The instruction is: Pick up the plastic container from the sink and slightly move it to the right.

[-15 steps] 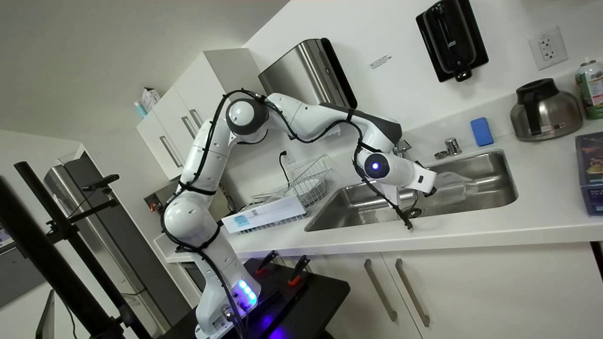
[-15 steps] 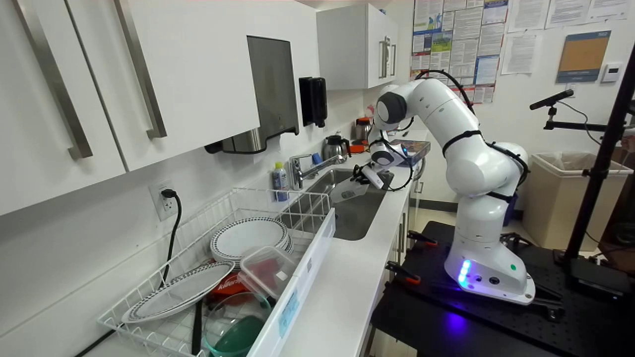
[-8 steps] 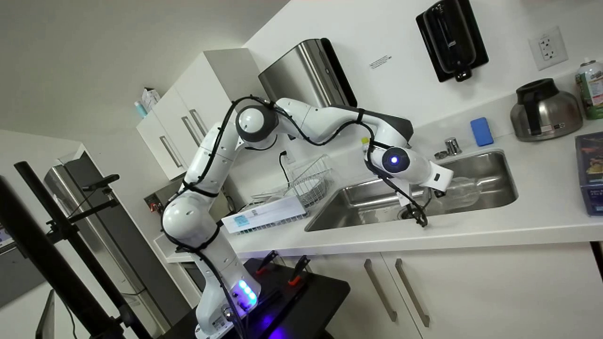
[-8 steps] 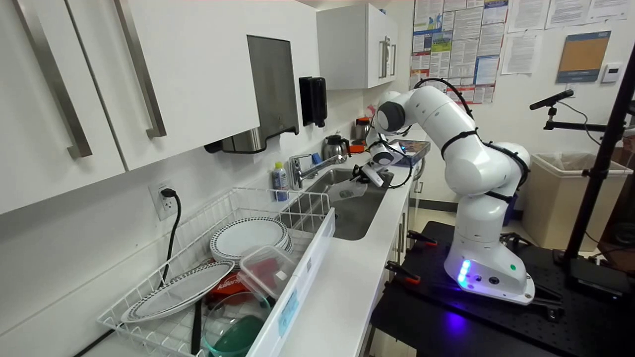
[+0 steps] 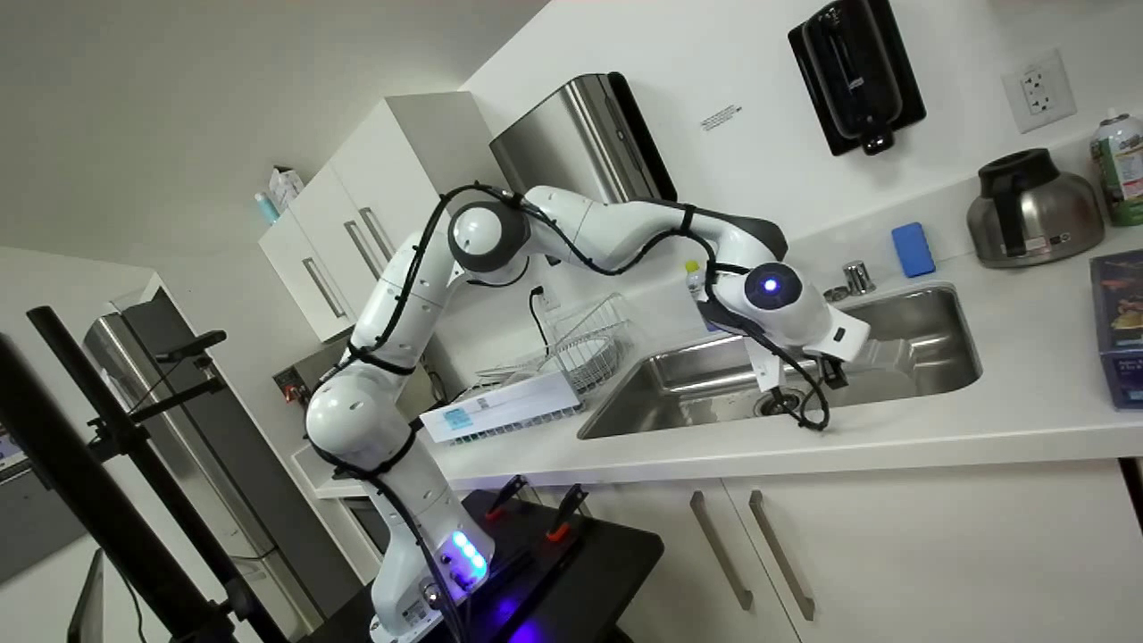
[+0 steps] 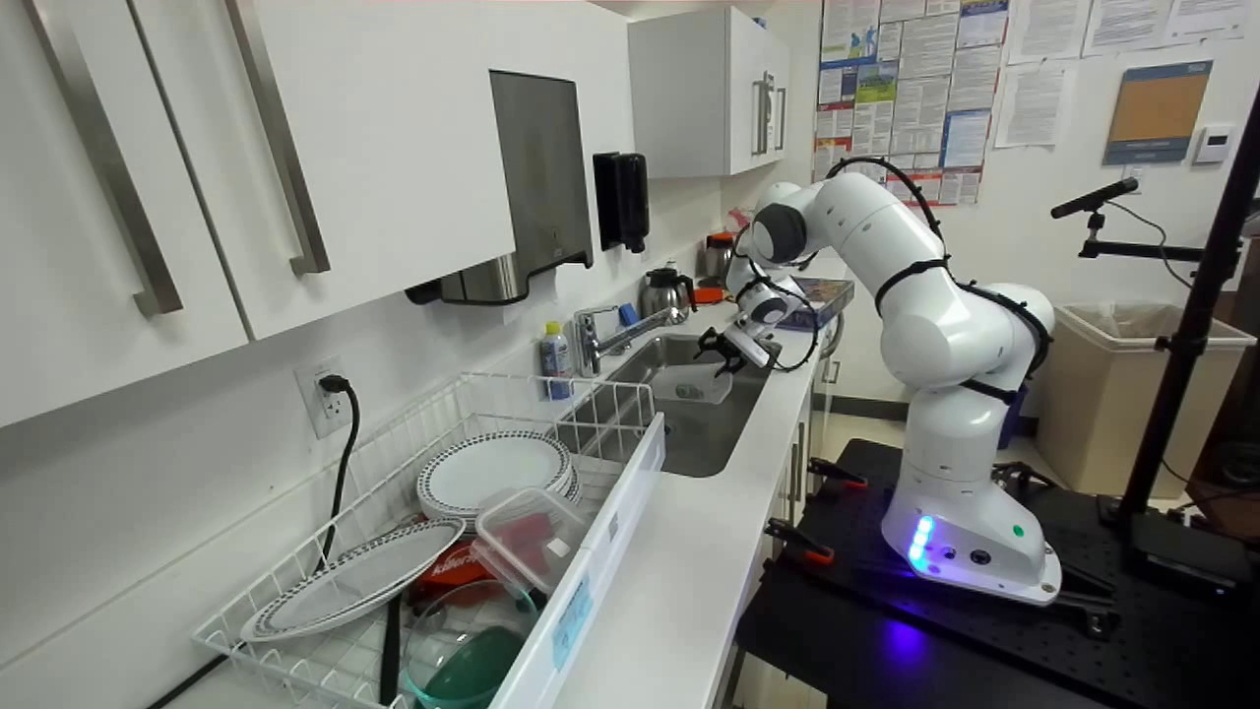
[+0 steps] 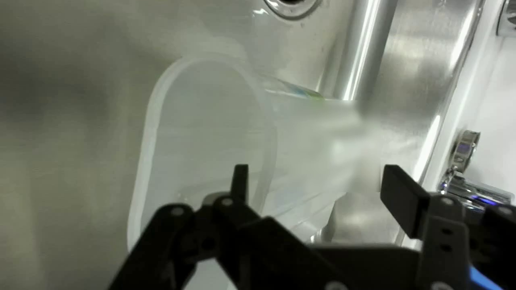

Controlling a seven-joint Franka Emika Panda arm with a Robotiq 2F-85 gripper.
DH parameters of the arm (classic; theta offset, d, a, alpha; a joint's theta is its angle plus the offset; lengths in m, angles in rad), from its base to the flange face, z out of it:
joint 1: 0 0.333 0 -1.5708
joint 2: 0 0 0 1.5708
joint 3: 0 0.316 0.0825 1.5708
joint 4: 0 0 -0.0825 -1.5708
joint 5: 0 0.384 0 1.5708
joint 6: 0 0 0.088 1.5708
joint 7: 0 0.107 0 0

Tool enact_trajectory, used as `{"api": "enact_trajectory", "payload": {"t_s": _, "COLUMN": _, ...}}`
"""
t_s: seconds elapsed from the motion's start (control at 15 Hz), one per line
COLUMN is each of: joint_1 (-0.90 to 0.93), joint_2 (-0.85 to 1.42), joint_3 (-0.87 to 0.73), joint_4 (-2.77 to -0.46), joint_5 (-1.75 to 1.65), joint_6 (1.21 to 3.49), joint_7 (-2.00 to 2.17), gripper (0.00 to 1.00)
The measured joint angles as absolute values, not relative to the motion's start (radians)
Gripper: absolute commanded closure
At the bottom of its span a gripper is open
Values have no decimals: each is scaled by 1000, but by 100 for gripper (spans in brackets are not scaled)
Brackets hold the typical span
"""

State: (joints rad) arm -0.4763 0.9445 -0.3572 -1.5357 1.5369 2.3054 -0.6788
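The plastic container [image 7: 298,149], clear and whitish with a thick oval rim, is in the steel sink [image 5: 705,406]; in the wrist view its mouth faces left. An exterior view also shows the container [image 6: 689,382] inside the basin, with a small green mark on it. Directly above it is my gripper [image 7: 316,187], its black fingers wide apart. One finger [image 7: 240,181] overlaps the container's mouth in the picture, the other [image 7: 399,197] stands beyond its far side. Neither visibly grips it. Whether the container rests fully on the basin floor I cannot tell.
A faucet [image 6: 640,333] reaches over the sink near the wall. A wire dish rack [image 6: 630,389] with plates and tubs stands beside the basin. Behind the sink are a blue sponge [image 5: 913,249] and a steel carafe [image 5: 1036,212]. A boxed item [image 5: 1121,321] lies farther along the counter.
My gripper was shut on the container and has opened, letting it go. Before that, the arm carried it a little to the right and lower into the sink. The container now sits flatter.
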Motion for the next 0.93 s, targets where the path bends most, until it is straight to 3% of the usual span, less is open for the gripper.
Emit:
{"api": "enact_trajectory", "payload": {"t_s": 0.47, "joint_1": -537, "joint_2": 870, "joint_3": -364, "joint_4": -1549, "joint_5": 1224, "joint_6": 2186, "joint_7": -540, "gripper": 0}}
{"api": "enact_trajectory", "payload": {"t_s": 0.93, "joint_1": -582, "joint_2": 683, "joint_3": -344, "joint_4": -1647, "joint_5": 968, "joint_6": 2012, "joint_7": -691, "gripper": 0}}
